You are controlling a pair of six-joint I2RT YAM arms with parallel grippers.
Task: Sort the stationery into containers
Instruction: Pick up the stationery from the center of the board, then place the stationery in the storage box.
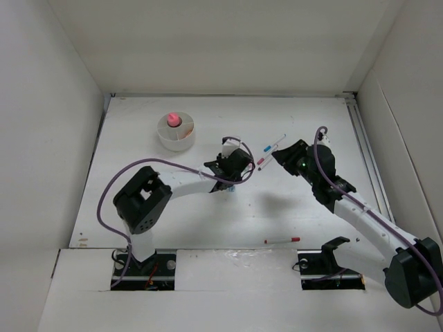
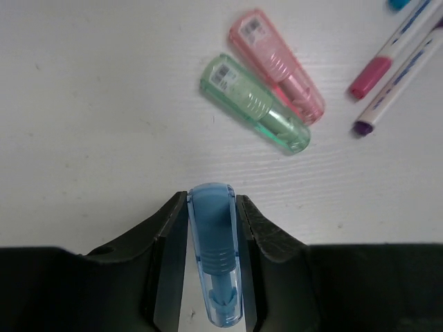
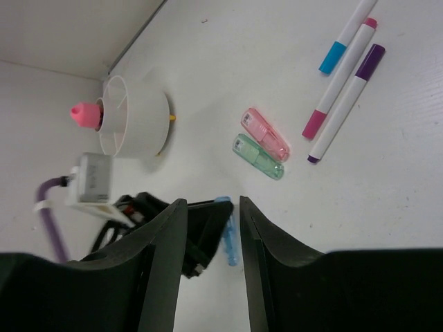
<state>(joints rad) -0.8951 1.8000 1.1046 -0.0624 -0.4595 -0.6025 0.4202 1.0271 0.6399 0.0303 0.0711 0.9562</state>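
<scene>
**Jaw state.** The left jaws press against both long sides of the blue case (image 2: pixel 213 256), which fills the gap between them. I cannot tell whether the case has left the counter (image 1: pixel 208 214). The right jaws stand apart with nothing between them, above the counter near the loose pens.

**Item locations.**
- The blue case is mid-counter.
- The green case (image 2: pixel 255 104) and pink case (image 2: pixel 277 66) lie side by side and touching, a little beyond the blue case and apart from it.
- Past them lie the pink-capped pen (image 2: pixel 398 45), the purple-capped pen (image 2: pixel 401 86) and the blue-capped pen (image 3: pixel 346 34).
- A red-capped pen (image 1: pixel 282 240) lies alone near the arm bases.
- The cup (image 1: pixel 173 144) stands well apart at the far left, with a pink cylinder (image 3: pixel 84 115) upright in one compartment.

**Hazards, as I judge them.**
1. Slip. The case looks to be smooth, rounded plastic held only by its sides. An uneven squeeze could twist it or push it forward out of the jaws during the lift.
2. Arm contact. Both wrists work close together. If I send the right arm toward the green or pink case while the left arm lifts, the two may collide.
3. Bad release. The compartments are narrow. A case let go tilted may bridge a divider or tip over the rim.
4. Cup shift. The cup looks light, so a low approach that clips its wall would slide it or knock the cylinder over.
</scene>
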